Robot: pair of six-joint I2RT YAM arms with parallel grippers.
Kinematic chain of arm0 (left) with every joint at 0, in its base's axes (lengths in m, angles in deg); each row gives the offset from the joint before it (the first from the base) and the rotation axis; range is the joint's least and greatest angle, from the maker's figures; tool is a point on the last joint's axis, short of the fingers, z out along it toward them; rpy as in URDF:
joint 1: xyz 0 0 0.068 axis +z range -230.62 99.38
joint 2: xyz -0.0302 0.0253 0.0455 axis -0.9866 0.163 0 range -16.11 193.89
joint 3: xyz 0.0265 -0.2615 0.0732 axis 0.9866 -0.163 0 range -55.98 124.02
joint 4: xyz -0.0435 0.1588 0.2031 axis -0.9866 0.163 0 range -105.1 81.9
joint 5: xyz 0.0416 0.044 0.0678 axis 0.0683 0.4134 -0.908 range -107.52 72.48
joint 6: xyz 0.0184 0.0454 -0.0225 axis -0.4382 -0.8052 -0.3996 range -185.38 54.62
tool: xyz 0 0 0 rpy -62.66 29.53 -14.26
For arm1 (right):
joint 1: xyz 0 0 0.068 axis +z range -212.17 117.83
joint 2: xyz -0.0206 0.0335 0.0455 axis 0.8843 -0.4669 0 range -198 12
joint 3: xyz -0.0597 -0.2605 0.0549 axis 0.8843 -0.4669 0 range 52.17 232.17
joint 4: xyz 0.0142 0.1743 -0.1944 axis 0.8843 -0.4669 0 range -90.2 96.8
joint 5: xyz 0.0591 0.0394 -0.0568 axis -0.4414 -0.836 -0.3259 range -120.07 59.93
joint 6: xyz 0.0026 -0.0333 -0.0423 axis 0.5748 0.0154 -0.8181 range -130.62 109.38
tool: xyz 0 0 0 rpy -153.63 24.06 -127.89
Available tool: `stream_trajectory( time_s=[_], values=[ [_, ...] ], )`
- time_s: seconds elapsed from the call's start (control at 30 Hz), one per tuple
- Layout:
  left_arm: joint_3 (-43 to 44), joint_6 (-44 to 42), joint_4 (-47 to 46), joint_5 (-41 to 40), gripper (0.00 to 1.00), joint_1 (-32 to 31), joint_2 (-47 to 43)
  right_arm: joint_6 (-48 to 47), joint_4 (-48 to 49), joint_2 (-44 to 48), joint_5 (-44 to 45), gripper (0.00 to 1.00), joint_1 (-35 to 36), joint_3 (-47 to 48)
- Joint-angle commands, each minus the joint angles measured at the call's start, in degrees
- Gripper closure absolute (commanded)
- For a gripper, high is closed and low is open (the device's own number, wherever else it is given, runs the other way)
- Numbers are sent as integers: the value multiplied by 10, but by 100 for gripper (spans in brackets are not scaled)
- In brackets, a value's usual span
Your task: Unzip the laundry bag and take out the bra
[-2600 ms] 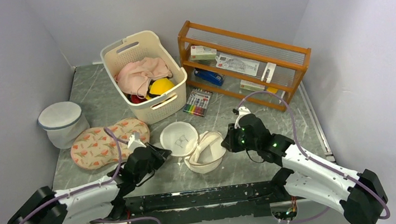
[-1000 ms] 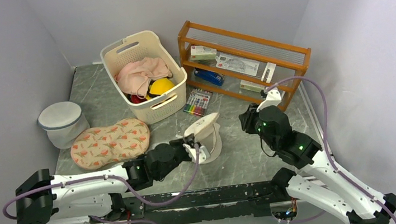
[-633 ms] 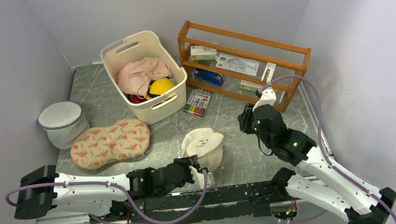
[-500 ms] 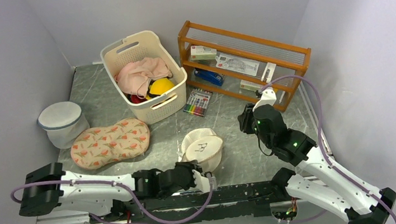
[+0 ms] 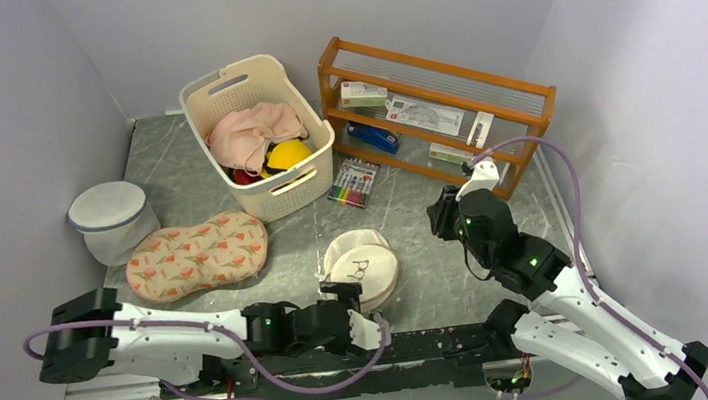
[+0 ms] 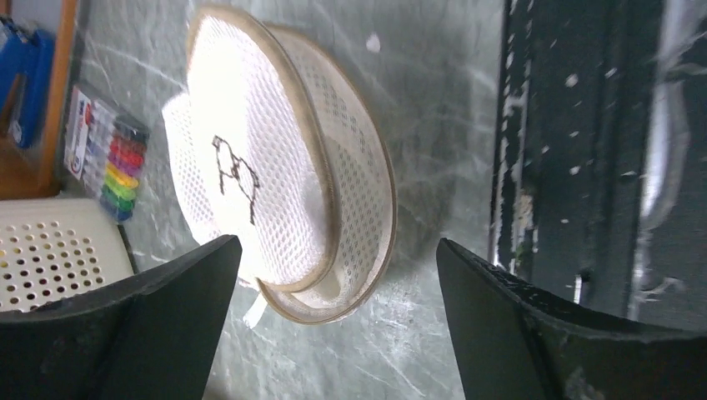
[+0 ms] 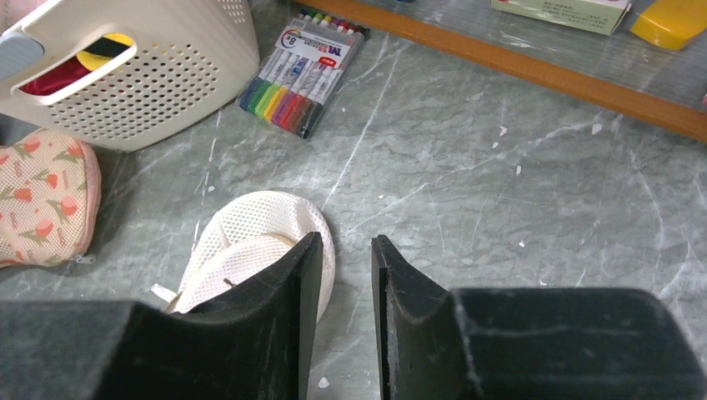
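Laundry bag [image 6: 267,208]: lies directly ahead of the left gripper [image 6: 333,250], whose jaws stand wide and empty. It sits ahead and left of the right gripper [image 7: 346,242], whose jaws keep a slim gap and hold nothing. Lid ajar; pale padding within, likely the bra.
Advised: pinch one rim edge, low, so the mesh does not collapse.
Basket [image 5: 293,189], beyond both grippers: pink cloth, yellow item.

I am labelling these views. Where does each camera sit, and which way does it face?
Top external: above and behind, looking down at the table; both arms show.
Left wrist: on that arm, facing the laundry bag; left gripper shows.
Right wrist: on that arm, facing the markers; right gripper shows.
All share the laundry bag.
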Motion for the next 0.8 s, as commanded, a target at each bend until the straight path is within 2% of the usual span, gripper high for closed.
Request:
stream_trajectory(
  time_s=[0.0, 0.17, 0.27, 0.33, 0.37, 0.47, 0.5, 0.57, 0.63, 0.7, 0.77],
  values=[
    [28, 67, 17, 81, 0, 2, -75, 0, 3, 2, 7, 71, -1, -7],
    [32, 104, 17, 155, 1, 40, -170, 4, 10, -6, 10, 71, -1, -11],
    [6, 122, -45, 138, 0, 73, -210, 7, 14, -3, 0, 71, -1, -13],
    [-5, 150, -86, 123, 7, 98, -210, 11, 6, -1, -3, 71, -1, -9],
    [-7, 171, -103, 126, 11, 115, -202, 11, 2, 0, -2, 71, 0, -7],
    [-12, 250, -159, 164, 35, 180, -155, 11, -2, 9, 7, 71, -1, -6],
    [-16, 283, -187, 186, 40, 199, -135, 11, -1, 12, 8, 71, -1, -6],
    [-35, 340, -257, 262, 43, 229, -96, 10, 1, 12, 7, 71, -1, -2],
    [-52, 379, -330, 302, 45, 241, -49, 12, -1, 8, 5, 71, -1, 0],
    [-59, 405, -374, 314, 50, 250, 6, 14, -5, 5, 1, 71, -1, 1],
    [-55, 426, -378, 309, 58, 263, 63, 19, -12, 7, -4, 71, -1, 2]
  ],
)
